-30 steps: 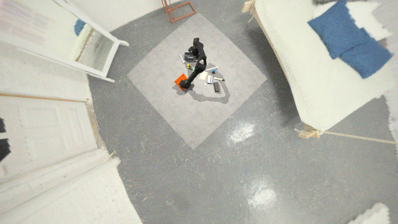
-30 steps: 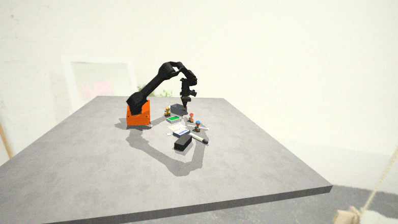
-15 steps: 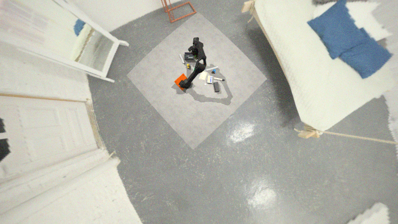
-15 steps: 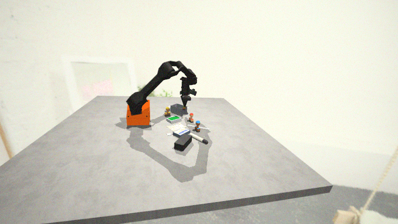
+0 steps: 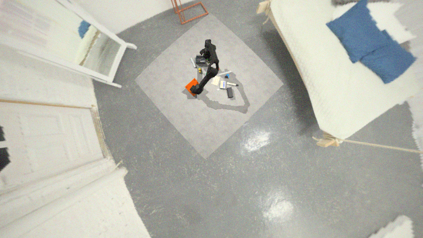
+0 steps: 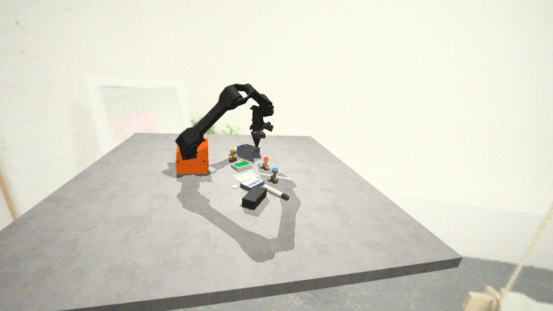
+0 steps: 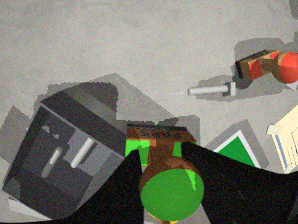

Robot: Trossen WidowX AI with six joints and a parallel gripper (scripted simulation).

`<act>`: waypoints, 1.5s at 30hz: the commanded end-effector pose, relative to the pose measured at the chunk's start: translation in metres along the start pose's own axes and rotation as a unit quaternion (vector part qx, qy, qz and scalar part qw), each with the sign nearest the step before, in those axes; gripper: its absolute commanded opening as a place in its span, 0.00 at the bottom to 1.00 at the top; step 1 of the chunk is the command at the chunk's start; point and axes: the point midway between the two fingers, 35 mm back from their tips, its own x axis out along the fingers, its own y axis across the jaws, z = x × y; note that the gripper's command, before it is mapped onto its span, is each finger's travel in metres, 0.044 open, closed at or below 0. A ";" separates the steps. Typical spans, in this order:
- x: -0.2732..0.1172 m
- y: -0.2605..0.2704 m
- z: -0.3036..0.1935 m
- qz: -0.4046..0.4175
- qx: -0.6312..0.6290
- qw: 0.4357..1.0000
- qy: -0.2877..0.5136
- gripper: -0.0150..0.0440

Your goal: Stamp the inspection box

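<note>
My gripper (image 6: 256,147) (image 7: 160,152) is shut on the green-knobbed stamp (image 7: 172,195), whose wooden block with green sides is between the fingers. The lettering on its block is too blurred to read surely. It hangs upright above the bench, beside the dark grey bin. The open ink pad (image 6: 241,165) (image 7: 234,153), green in a white-rimmed case, lies to the right of the gripper in the wrist view, partly behind a finger. The cream card (image 5: 215,80) (image 6: 245,177) (image 7: 287,146) lies flat beyond the pad. Its box and any print are too small to tell.
The grey bin (image 5: 200,60) (image 6: 246,151) (image 7: 95,175) holds light rods. A red stamp (image 6: 265,162) (image 7: 287,67), blue stamp (image 5: 226,75) (image 6: 274,175) and yellow stamp (image 5: 199,70) (image 6: 232,155) stand around. A blue-labelled case (image 6: 252,184), marker (image 6: 275,191) and black block (image 5: 230,92) (image 6: 254,198) lie near the card.
</note>
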 end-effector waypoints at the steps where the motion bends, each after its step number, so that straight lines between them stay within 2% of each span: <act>1: -0.003 0.000 0.000 0.001 0.002 1.000 0.001 0.25; 17: -0.010 -0.003 -0.002 0.001 0.002 1.000 0.001 0.25; 45: -0.013 -0.084 -0.076 -0.002 0.000 1.000 0.004 0.25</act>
